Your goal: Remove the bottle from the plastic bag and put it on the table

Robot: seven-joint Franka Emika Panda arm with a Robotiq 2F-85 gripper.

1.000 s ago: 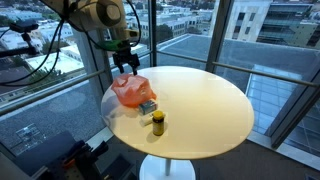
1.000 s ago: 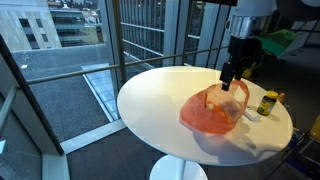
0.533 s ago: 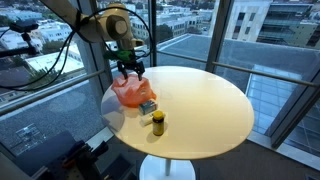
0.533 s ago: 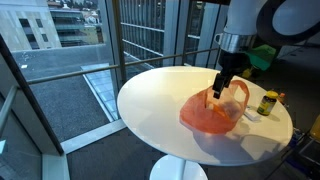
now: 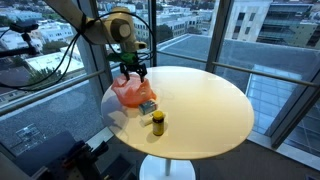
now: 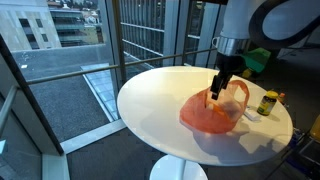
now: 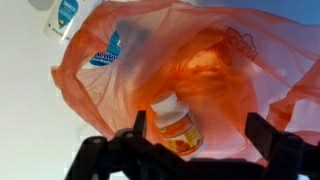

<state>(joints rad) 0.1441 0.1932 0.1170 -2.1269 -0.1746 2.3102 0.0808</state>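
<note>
In the wrist view, a white pack point(image 7: 65, 14) with a blue label lay at the upper left of the frame, on the pale table point(image 7: 25, 100). To its right the orange plastic bag point(image 7: 230, 60) filled most of the picture. A bottle point(image 7: 177, 122) with a white cap lay inside it at lower centre. The gripper point(image 7: 198, 122) stood open — its dark fingers point(image 7: 138, 128) were wide apart along the bottom edge, the bottle nearer the one toward the frame's left. In both exterior views the gripper hung at the bag's top. In an exterior view a yellow-labelled jar point(image 6: 267, 103) stood at the frame's right, apart from the bag.
</note>
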